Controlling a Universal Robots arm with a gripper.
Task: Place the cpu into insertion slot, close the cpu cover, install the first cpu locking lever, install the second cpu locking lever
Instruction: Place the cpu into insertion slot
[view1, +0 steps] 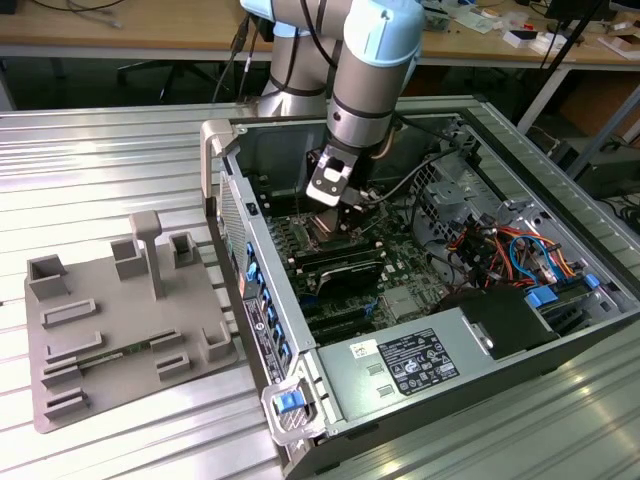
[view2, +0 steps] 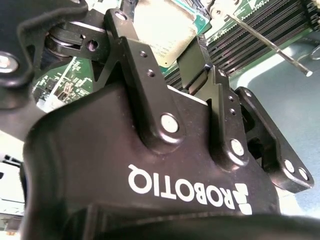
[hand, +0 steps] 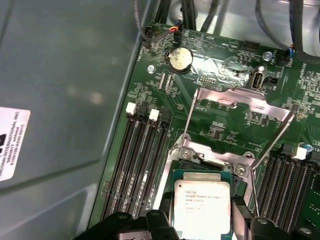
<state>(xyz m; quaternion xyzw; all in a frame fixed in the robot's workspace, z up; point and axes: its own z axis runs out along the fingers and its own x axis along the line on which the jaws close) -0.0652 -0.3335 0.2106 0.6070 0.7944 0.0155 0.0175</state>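
Note:
The cpu, a flat silver-grey square, lies level over the socket on the green motherboard. My gripper reaches down around it, its black fingers flanking the chip's two sides. In the second wrist view the cpu shows between the fingers of the gripper. The cpu cover, a silvery frame, stands swung up past the socket. Both thin locking levers stick up, unlatched. In the exterior view the gripper hangs inside the open computer case.
Memory slots run on both sides of the socket, and a coin battery sits beyond the cover. The grey case wall rises close by. A power supply, cable bundles and a grey fixture tray show in the exterior view.

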